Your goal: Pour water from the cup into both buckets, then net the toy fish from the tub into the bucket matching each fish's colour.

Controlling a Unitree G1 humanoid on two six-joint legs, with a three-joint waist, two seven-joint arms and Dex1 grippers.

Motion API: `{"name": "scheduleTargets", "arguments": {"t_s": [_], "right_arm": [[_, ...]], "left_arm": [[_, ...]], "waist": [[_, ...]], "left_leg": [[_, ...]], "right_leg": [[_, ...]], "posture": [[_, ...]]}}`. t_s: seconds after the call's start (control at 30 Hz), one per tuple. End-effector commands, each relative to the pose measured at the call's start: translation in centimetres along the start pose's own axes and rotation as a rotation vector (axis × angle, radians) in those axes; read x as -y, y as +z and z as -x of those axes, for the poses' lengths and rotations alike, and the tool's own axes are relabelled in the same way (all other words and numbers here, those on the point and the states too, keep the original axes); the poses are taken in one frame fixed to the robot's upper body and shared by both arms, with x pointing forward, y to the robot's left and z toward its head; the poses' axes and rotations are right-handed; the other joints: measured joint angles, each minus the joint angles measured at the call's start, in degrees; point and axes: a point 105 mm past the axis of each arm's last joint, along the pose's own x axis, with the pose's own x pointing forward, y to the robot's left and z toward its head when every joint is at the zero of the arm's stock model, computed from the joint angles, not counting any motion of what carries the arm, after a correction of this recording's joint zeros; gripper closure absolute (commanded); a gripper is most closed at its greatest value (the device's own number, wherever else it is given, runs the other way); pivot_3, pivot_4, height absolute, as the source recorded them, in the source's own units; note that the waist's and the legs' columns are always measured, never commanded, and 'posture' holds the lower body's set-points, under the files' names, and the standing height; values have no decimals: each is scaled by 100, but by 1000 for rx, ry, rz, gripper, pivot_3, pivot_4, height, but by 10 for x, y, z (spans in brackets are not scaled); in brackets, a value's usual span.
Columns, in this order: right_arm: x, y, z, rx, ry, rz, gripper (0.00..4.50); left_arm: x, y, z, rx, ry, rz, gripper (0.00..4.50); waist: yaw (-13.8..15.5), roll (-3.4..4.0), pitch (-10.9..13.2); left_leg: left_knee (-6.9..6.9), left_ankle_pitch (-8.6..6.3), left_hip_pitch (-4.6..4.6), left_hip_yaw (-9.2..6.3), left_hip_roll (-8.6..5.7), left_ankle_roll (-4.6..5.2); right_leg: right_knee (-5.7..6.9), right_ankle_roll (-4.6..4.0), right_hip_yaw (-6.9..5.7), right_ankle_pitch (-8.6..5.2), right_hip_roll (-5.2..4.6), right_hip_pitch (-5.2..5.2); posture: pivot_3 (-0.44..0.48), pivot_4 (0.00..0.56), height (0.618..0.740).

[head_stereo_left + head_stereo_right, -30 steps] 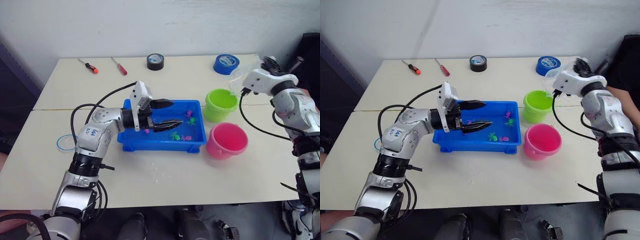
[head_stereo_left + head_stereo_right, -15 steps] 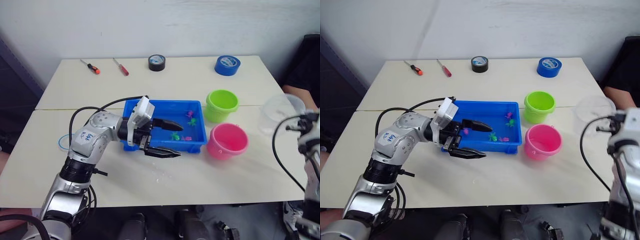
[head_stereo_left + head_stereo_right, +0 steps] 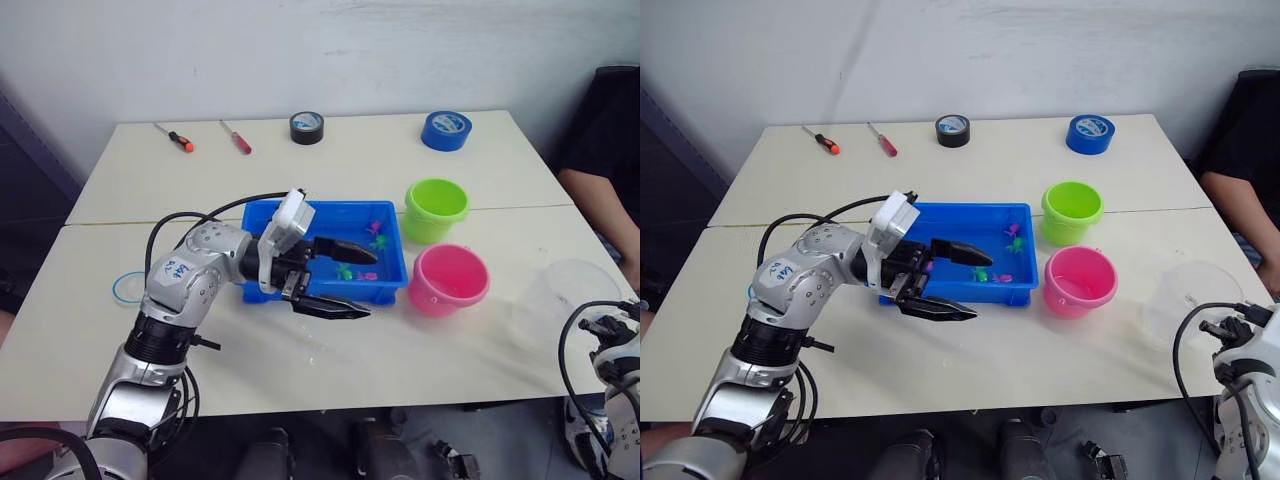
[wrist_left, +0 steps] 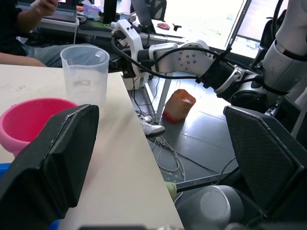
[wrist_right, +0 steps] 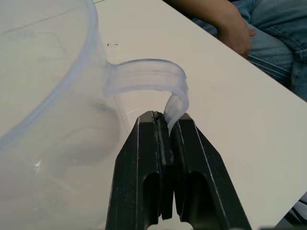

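Toy fish (image 3: 358,272) in blue tub (image 3: 330,292), holding cup (image 3: 1188,300) upright

clear plastic cup (image 5: 53,120), matt table (image 3: 400,350)

Robotics lab or workshop, not a home. Plain white wall behind a pale table (image 3: 330,350) made of two pushed-together tops. Tools lie at the far edge: two screwdrivers (image 3: 174,137), a black tape roll (image 3: 307,127), a blue tape roll (image 3: 447,130). The left wrist view shows another robot arm (image 4: 192,60) with cables beyond the table edge, monitors (image 4: 261,21) on desks, a grey tiled floor. A seated person (image 3: 600,195) in jeans sits at the right side.
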Motion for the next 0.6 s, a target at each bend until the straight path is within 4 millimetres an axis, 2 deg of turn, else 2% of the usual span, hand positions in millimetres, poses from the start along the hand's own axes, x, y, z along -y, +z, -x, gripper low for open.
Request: {"name": "scheduleTargets", "arguments": {"t_s": [0.03, 0.07, 0.1, 0.13, 0.2, 0.3, 0.33, 0.37, 0.43, 0.6], "right_arm": [[0, 0, -2, 20, 1, -16, 4461], [1, -2, -2, 14, 2, -15, 4461], [2, -4, -3, 6, -1, -21, 4114], [4, -6, -3, -1, -5, -25, 3633], [9, -7, -3, -6, -16, -24, 2997], [16, -9, 2, -19, -41, 9, 1693], [17, -9, 5, -28, -47, 33, 1387], [19, -7, 12, -32, -53, 53, 589], [20, 3, 25, -15, -52, 80, 35], [13, 35, 52, 52, -2, 199, 35]], "left_arm": [[1, 12, -1, 22, -9, -50, 0], [1, 12, -2, 23, -5, -49, 0], [0, 12, -2, 23, -1, -31, 0], [-1, 13, -3, 25, 3, -19, 0], [-3, 15, -3, 32, 9, -8, 0], [-3, 18, -3, 38, 10, -8, 0], [-4, 18, -3, 37, 10, -8, 0], [-4, 18, -2, 32, 10, -11, 0], [-5, 18, -1, 29, 11, -13, 0], [-7, 16, -3, 33, 5, -8, 0]], "waist": [[2, 0, 0], [3, 0, 0], [3, 0, 0], [3, 0, 0], [5, 0, 0], [10, 0, 0], [12, 0, 0], [12, 0, 0], [10, 1, 0], [11, 7, -4]], "left_leg": [[0, 0, 0, 0, 0, 0], [0, 0, 0, 0, -1, 0], [0, 0, 0, 1, -1, 0], [0, 0, 0, 1, -2, 0], [0, 0, -1, 1, -2, 0], [0, 0, -1, 0, -2, 1], [0, 0, -1, 0, -2, 1], [0, -1, -1, -1, -2, 1], [-1, 0, -2, -1, -1, 1], [-1, -1, -2, -2, -3, 1]], "right_leg": [[0, 0, 0, 0, 0, 0], [-1, 0, 0, 0, -1, 0], [-1, 0, 0, 0, -2, 0], [-1, 0, 1, 0, -2, 1], [-1, 0, 0, 0, -2, 0], [-2, 0, 0, 0, -2, 0], [-2, 0, 0, 0, -2, 0], [-2, 0, 0, 0, -2, 0], [-4, 0, 0, 0, -2, 0], [-4, 0, 1, 0, -3, 2]], "posture": [[0, 150, 736], [0, 150, 736], [0, 150, 736], [0, 150, 736], [0, 150, 736], [0, 150, 736], [0, 150, 736], [0, 150, 736], [0, 150, 736], [0, 150, 736]]}}
